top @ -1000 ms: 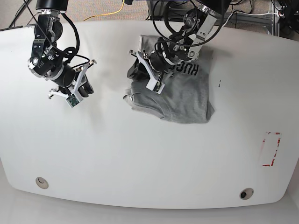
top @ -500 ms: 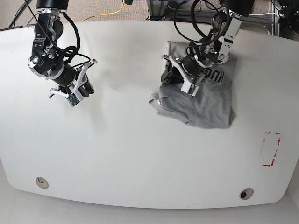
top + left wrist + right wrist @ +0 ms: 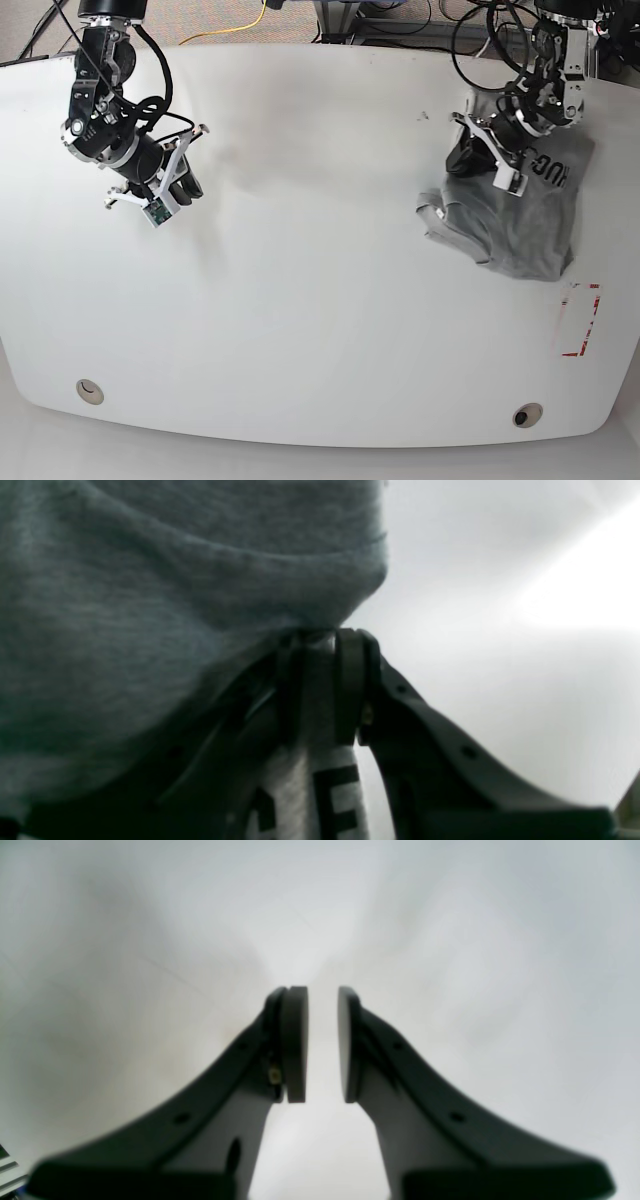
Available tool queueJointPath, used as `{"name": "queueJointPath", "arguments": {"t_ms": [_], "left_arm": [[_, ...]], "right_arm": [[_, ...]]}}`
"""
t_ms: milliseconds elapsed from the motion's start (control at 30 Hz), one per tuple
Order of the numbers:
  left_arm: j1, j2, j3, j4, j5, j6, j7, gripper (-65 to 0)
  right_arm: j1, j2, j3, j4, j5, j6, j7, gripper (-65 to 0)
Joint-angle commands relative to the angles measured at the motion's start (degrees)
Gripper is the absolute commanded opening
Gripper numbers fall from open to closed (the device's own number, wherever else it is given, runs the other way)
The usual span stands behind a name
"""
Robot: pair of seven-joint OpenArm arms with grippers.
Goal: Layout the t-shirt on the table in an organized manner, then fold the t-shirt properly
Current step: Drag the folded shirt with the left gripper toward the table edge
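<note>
Base view: left gripper [image 3: 478, 150] fingers pinched on grey t-shirt [image 3: 520, 215], fabric bunched between pads, rest trailing on table [image 3: 320, 300]. Right gripper [image 3: 322, 1040] fingers slightly parted, holding nothing, well apart from shirt.

Both arms are black with round joints and loose black cables. Each end effector [image 3: 165, 196] has white brackets, dark curved fingers [image 3: 295, 1045] with small holes, and flat dark pads.
</note>
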Motion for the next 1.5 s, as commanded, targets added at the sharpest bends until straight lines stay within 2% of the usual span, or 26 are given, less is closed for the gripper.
{"name": "queueJointPath", "arguments": {"t_ms": [0,100,333,500,600,733,867,1000,1167,1367,1467], "left_arm": [[0.96,-1.01,-4.23,-4.21,4.09,0.43,5.28,-54.9],[0.87,-1.71,-8.37,-7.55,4.18,-1.86,5.28,-54.9],[1.13,-3.47,-9.6,-5.35,3.83,-6.6,5.63,-54.9],[2.45,-2.94,-13.29,4.23,3.83,-9.94,12.31,-54.9],[2.36,-1.01,-16.54,10.03,3.83,-11.0,16.27,-54.9],[1.84,0.66,-20.76,14.95,3.92,-10.82,18.38,-54.9],[-1.68,1.54,-22.7,14.25,4.27,-10.82,18.38,-54.9],[-6.43,1.36,-22.87,9.77,4.27,-10.3,18.2,-54.9],[-11.7,1.45,-22.61,3.26,7.52,-6.87,18.11,-54.9],[-17.24,1.98,-22.52,-5.7,13.77,-7.48,17.76,-54.9],[-18.47,2.42,-22.7,-10.19,16.4,-7.48,14.86,-54.9]], "right_arm": [[0.52,0.73,0.4,2.55,0.57,-0.07,1.37,-55.3],[0.52,0.64,0.22,3.43,0.57,-0.07,1.37,-55.3],[0.44,-0.77,0.4,3.6,0.57,-0.07,1.37,-55.3],[0.0,-0.85,0.22,3.69,0.57,-0.07,1.37,-55.5],[0.0,-0.85,0.4,4.22,0.57,-0.07,1.37,-55.5],[-0.27,-0.85,0.4,4.39,0.57,-0.07,1.37,-55.5],[-0.27,-0.85,0.4,4.39,0.57,-0.07,1.37,-55.5],[-0.27,-0.85,0.4,4.39,0.57,-0.07,1.37,-55.5],[-0.35,-0.85,0.4,4.39,0.57,-0.07,1.37,-55.5],[-0.35,-1.64,0.4,4.39,1.72,-0.07,1.37,-55.5],[-0.35,-1.64,0.4,4.39,2.77,-0.07,1.37,-55.5]]}}
